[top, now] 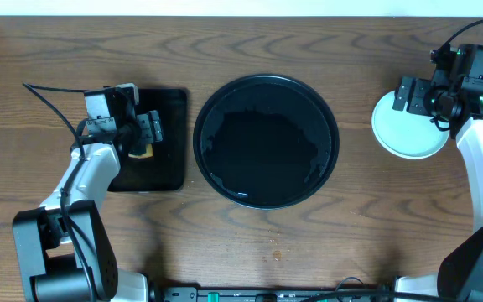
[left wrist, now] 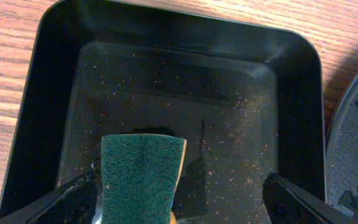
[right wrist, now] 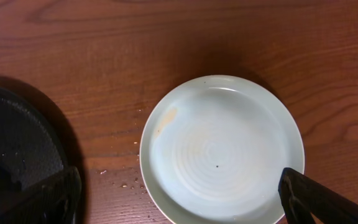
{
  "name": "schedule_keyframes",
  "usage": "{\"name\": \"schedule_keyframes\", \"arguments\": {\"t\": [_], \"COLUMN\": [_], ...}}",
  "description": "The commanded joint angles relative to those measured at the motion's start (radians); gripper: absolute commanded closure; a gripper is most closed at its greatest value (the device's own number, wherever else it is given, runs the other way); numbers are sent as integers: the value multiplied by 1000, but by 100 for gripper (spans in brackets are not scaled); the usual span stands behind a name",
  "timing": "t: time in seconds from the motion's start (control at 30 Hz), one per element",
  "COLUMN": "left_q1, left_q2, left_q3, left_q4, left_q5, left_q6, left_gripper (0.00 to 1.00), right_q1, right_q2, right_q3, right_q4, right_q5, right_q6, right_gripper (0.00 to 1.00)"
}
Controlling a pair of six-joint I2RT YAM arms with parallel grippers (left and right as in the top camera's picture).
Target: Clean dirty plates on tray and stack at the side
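Jaws first: our left jaws stand spread wide over the rectangular tray (left wrist: 166, 81) near the left edge of the tabletop (top: 267, 252), grasping nothing. The green sponge (left wrist: 142, 177) sits in that tray between them, close by one finger, and we cannot tell whether it touches. Our right jaws are likewise released, hanging wide above a pale mint-blue plate (right wrist: 222, 149) that lies on the bare wood near the right edge, toward the far corner. Whether other plates lie under it we cannot tell from these views. Out in the middle, the round tray (top: 267, 143) holds no plate at all. We judge the task close to finished: tray emptied, plate set at the side, sponge put down. What may be left is a faint tan smear and a dark speck on that plate, and a few crumbs (right wrist: 124, 184) beside it
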Motion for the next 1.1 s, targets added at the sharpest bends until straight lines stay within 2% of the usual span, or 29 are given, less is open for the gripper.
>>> {"name": "schedule_keyframes", "arguments": {"t": [0.0, 0.37, 0.5, 0.9, 1.07], "left_q1": [-2, -2, -2, -2, -2], "left_q2": [-22, -22, -22, -22, -22], "left_q3": [-8, -8, -8, -8, -8], "left_q4": [1, 1, 1, 1, 1], "left_q5": [-5, -5, -5, -5, -5], "left_q6": [6, 6, 6, 6, 6], "left_gripper": [15, 14, 14, 14, 14], "right_q1": [8, 8, 6, 21, 109], "right_q2": [1, -2, -80, -681, -945], "right_q3": [10, 9, 8, 8, 6], "right_q4": [-2, -6, -13, -60, -68], "right_q5": [-7, -4, -3, 2, 129], "right_q6": [3, 3, 3, 2, -10], "right_gripper": [1, 1, 1, 1, 1]}}
